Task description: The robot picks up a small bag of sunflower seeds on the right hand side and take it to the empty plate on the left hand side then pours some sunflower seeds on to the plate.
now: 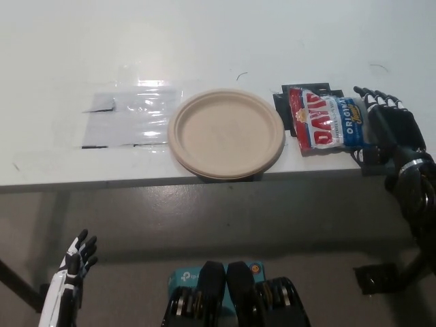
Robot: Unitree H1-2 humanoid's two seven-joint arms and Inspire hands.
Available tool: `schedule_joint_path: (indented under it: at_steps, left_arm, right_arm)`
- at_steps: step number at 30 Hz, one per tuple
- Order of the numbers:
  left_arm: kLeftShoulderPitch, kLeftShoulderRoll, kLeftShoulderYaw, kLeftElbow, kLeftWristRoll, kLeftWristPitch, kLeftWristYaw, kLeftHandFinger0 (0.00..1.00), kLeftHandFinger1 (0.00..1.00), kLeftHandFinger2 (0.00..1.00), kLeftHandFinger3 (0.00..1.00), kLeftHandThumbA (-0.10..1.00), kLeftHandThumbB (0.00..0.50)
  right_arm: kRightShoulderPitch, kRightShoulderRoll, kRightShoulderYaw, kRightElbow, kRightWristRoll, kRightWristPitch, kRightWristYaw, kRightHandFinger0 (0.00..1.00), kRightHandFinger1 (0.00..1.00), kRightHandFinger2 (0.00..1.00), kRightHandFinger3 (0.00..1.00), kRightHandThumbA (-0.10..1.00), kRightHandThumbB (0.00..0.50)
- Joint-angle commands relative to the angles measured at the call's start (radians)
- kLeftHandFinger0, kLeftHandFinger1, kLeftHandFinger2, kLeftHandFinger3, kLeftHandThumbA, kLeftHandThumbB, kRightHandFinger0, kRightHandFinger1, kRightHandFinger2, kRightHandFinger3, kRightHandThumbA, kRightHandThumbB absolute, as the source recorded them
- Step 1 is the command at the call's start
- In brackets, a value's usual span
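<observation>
A red, white and blue bag of sunflower seeds (325, 120) lies flat on the white table (204, 41), right of a round beige plate (226, 133) with nothing on it. My black right hand (388, 129) sits at the bag's right end, its fingers (373, 102) spread over that end and touching it, thumb low by the table's front edge. The bag rests on the table, not lifted. My white left hand (71, 272) hangs low at the bottom left, below the table, with its fingers apart and nothing in it.
A clear plastic sheet (129, 119) is taped to the table left of the plate. A black patch (281, 101) shows under the bag's left end. The table's front edge (136, 180) runs just below the plate, which slightly overhangs it.
</observation>
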Motion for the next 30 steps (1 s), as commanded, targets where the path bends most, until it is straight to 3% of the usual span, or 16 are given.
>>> schedule_joint_path:
  at_steps: [1,15,20,24,28,29,30]
  left_arm:
    - [-0.001,0.014,0.003,-0.014,-0.019,-0.054,-0.017,1.00,1.00,1.00,1.00,1.00,0.042]
    - [0.002,0.012,0.005,-0.029,-0.020,-0.044,-0.015,1.00,1.00,1.00,1.00,1.00,0.023]
    - [0.005,0.012,0.010,-0.029,-0.029,-0.041,-0.016,1.00,1.00,1.00,1.00,1.00,0.042]
    - [0.002,0.014,0.008,-0.018,-0.024,-0.058,-0.017,1.00,1.00,1.00,1.00,1.00,0.033]
    - [0.004,0.012,0.006,-0.022,-0.026,-0.058,-0.017,1.00,1.00,1.00,1.00,1.00,0.020]
    - [0.010,0.018,0.007,-0.023,-0.029,-0.061,-0.021,1.00,1.00,1.00,1.00,1.00,0.019]
    - [0.015,0.015,0.006,-0.028,-0.026,-0.055,-0.020,1.00,1.00,1.00,1.00,1.00,0.037]
  right_arm:
    - [-0.060,-0.002,0.011,0.018,-0.013,-0.010,-0.039,1.00,1.00,1.00,1.00,0.95,0.466]
    - [-0.065,0.008,0.032,0.073,-0.006,-0.021,-0.059,1.00,1.00,1.00,1.00,0.96,0.474]
    - [-0.079,0.026,0.036,0.134,0.001,-0.022,-0.071,1.00,1.00,1.00,1.00,0.89,0.469]
    - [-0.135,0.044,0.059,0.232,-0.013,-0.006,-0.075,1.00,1.00,1.00,1.00,0.78,0.495]
    - [-0.282,0.096,0.116,0.573,-0.026,-0.052,-0.184,0.99,1.00,1.00,1.00,0.46,0.500]
    - [-0.301,0.114,0.132,0.651,-0.038,-0.056,-0.259,0.73,1.00,1.00,1.00,0.42,0.500]
    - [-0.315,0.125,0.157,0.722,-0.061,-0.094,-0.406,0.18,0.42,0.70,0.96,0.08,0.394]
